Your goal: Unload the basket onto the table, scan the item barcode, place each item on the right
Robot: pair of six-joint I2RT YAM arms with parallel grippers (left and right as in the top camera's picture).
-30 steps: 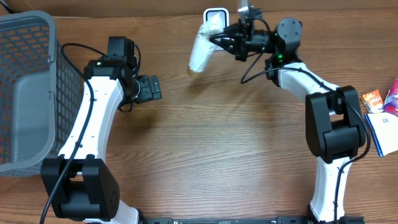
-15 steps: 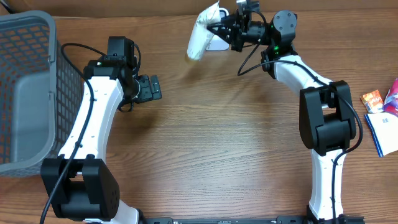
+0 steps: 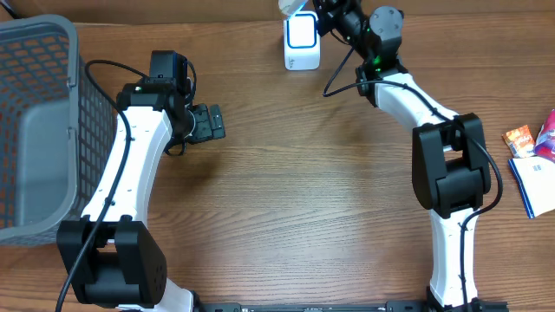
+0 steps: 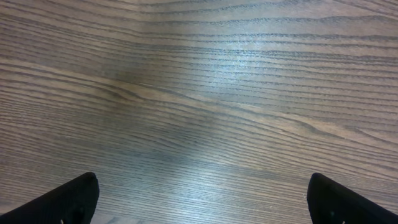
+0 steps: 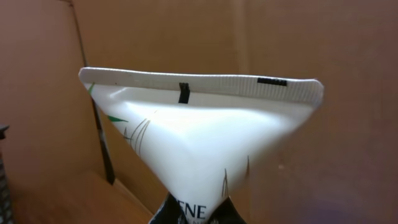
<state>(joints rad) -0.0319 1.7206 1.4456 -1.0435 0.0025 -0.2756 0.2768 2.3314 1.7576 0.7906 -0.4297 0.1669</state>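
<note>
The item is a white tube (image 5: 199,143) with a crimped flat end pointing up, seen large in the right wrist view. My right gripper (image 5: 196,214) is shut on its lower part, where dark lettering shows. In the overhead view that gripper (image 3: 323,16) is at the far edge, just above and behind the white, blue-faced scanner (image 3: 301,41). Only a sliver of the tube (image 3: 285,6) shows there. My left gripper (image 3: 213,123) hovers over bare wood at the left. It stands open (image 4: 202,208) with nothing between its fingertips.
A grey mesh basket (image 3: 35,130) fills the left edge. Several small packets and a booklet (image 3: 531,160) lie at the right edge. Brown cardboard (image 5: 311,50) stands behind the tube in the right wrist view.
My right arm has carried the tube up and back, from left of the scanner to above it, so it is nearly out of the overhead view. The left arm has not moved.
</note>
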